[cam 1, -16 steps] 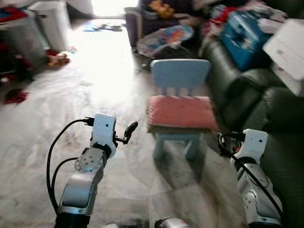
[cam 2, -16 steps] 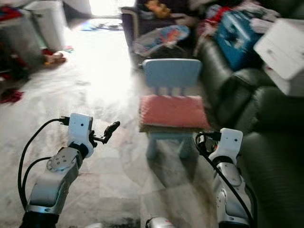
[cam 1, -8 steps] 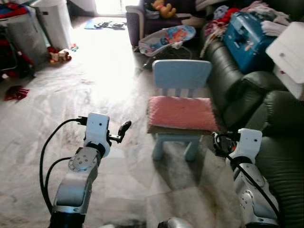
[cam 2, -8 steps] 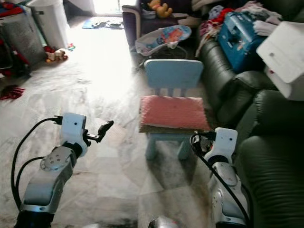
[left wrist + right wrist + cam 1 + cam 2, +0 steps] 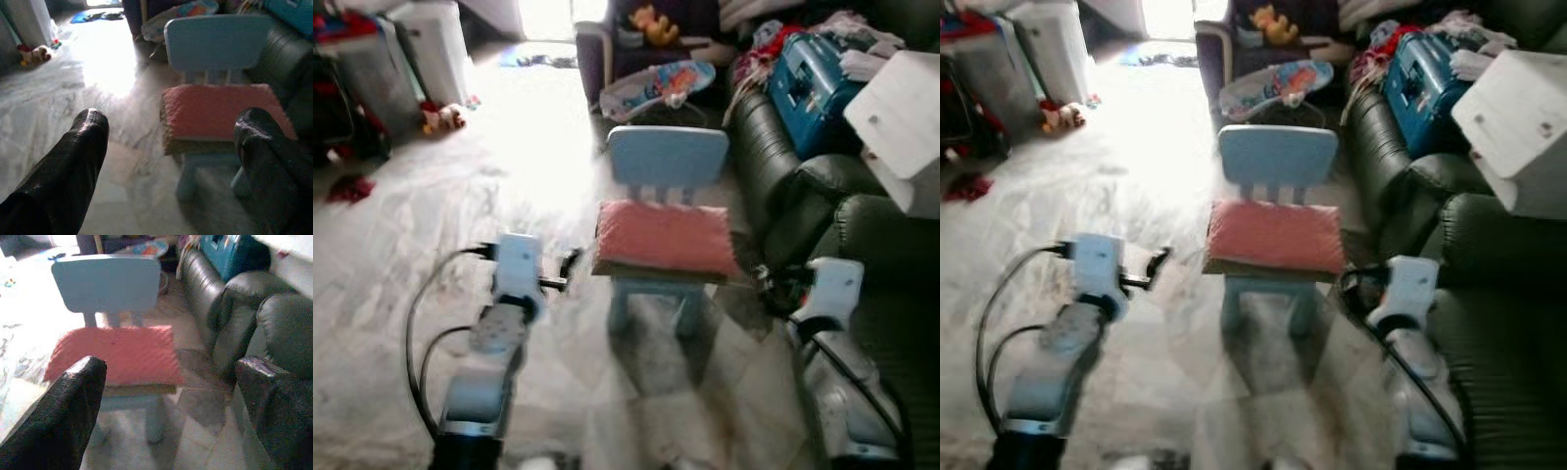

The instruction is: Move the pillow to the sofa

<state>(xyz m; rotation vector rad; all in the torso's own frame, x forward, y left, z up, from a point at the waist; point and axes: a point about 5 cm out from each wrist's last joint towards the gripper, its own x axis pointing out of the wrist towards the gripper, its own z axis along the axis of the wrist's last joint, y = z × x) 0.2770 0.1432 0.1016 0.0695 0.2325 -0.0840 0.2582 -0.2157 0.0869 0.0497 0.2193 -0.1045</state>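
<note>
1. The head views are smeared by motion blur; edges of my arms and the chair legs are soft, so fine detail is unreliable.
2. The pillow (image 5: 666,238), pink-red, lies flat on the seat of a small light-blue chair (image 5: 668,159), covering nearly the whole seat. The seat itself is mostly hidden beneath it; a brownish edge shows under the pillow's front, and I cannot tell whether that belongs to the pillow or is a separate layer.
3. The sofa (image 5: 822,191), dark leather, stands just beside the chair on my right. Its far cushions are buried under a blue case (image 5: 811,69), clothes and a white box (image 5: 901,117) that is cut off at the frame edge.
4. My left gripper (image 5: 171,142) hangs over the pale marble floor (image 5: 401,235), left of the chair and apart from it. Its fingers (image 5: 83,147) are spread wide with nothing between them; the pillow sits framed in the gap beyond.
5. My right gripper (image 5: 171,382) is near the chair's right front corner, beside the sofa arm. Its jaws are likewise wide apart and empty.
6. In the head views the right fingertips are lost against the dark sofa.
</note>
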